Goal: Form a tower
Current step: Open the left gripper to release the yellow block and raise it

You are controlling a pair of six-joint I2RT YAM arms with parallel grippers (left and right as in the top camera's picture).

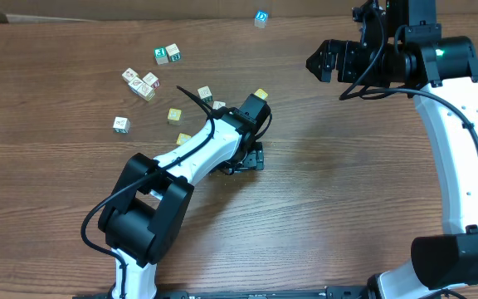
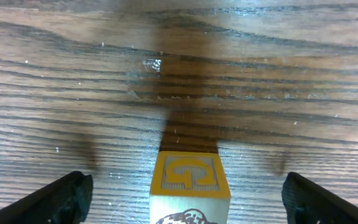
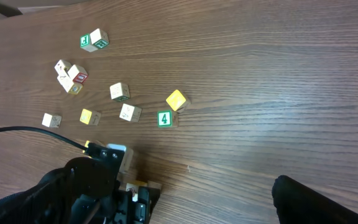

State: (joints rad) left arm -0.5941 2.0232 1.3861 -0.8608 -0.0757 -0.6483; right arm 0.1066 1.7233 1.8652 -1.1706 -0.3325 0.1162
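A wooden cube with a drawing on its pale top and a yellow-framed letter on its side stands between my left gripper's fingers. The left gripper is open, with a clear gap on each side of the cube. Whether this cube tops a tower I cannot tell; only this one shows. From overhead the left gripper covers it at the table's middle. The right wrist view catches a yellow corner of the cube under that gripper. My right gripper hangs open and empty at the back right.
Loose cubes lie behind the left arm: a green-and-white pair, a cluster, a white one, yellow ones. A blue cube sits at the far edge. A green "4" cube shows beside a yellow cube.
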